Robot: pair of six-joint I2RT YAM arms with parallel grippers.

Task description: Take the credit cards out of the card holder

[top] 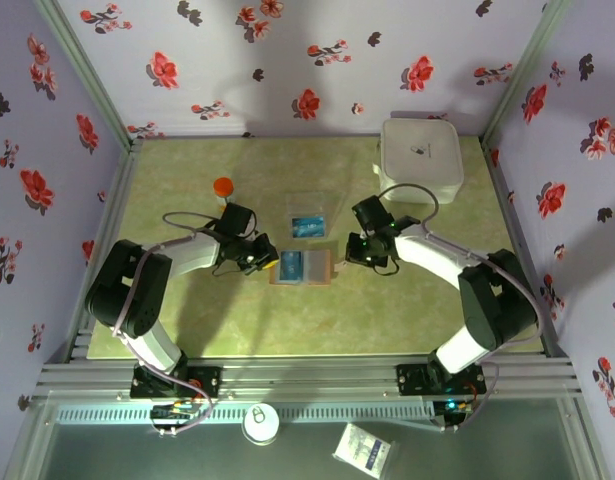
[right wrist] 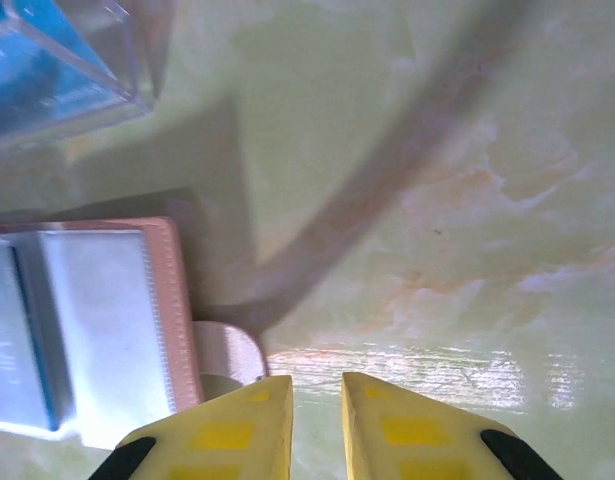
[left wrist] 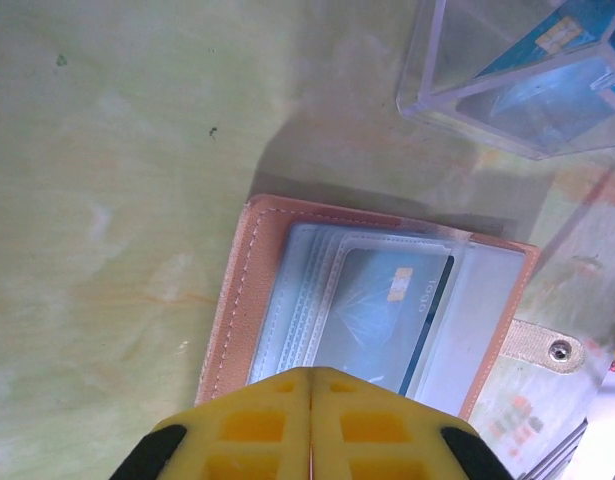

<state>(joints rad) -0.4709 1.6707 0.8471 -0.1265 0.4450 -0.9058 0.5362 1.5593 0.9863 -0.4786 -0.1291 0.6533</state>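
The near edge of the card holder (left wrist: pixel 235 300) is hidden behind the left gripper (left wrist: pixel 312 385), and print on the card (left wrist: pixel 387 300) inside it is blurred. Beyond the holder, the clear tray (left wrist: pixel 467 110) runs off the top and right. From the right wrist, the holder is cut at the left, its clasp tab (right wrist: pixel 227 350) partly behind the right gripper (right wrist: pixel 317 390).

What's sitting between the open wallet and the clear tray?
Nothing. A bare strip of table separates the wallet from the clear tray. The left wrist view shows it plainly, with shadow lying across it.
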